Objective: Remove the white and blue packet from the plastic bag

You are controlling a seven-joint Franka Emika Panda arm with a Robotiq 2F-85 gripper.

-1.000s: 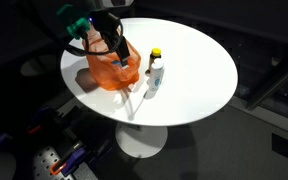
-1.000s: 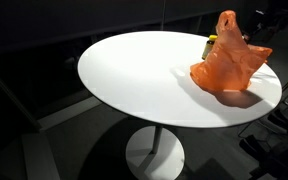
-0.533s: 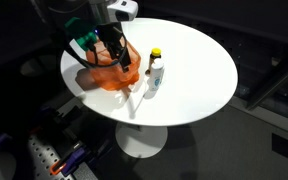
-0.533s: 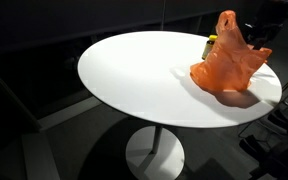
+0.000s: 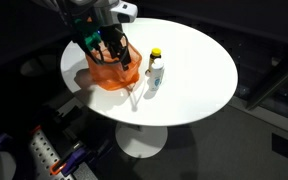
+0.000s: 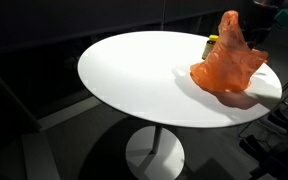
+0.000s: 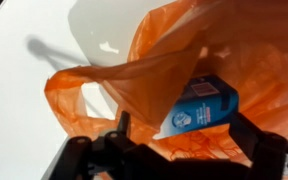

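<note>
An orange plastic bag [image 5: 114,72] sits on the round white table [image 5: 194,60] and shows in both exterior views [image 6: 227,62]. In the wrist view the bag [image 7: 134,75] gapes open, and a white and blue packet [image 7: 199,108] lies inside it. My gripper [image 5: 111,48] hangs over the bag's mouth. In the wrist view its fingers [image 7: 182,124] are spread wide on either side of the packet and do not close on it. The packet is hidden in both exterior views.
A small brown bottle with a yellow cap [image 5: 154,72] stands right beside the bag, and its cap peeks out behind the bag [image 6: 211,42]. The table edge is close to the bag [image 6: 269,95]. Dark floor and equipment surround the table.
My gripper has shifted slightly over the bag's mouth, and the bag's top has changed shape a little. The bottle has not moved.
</note>
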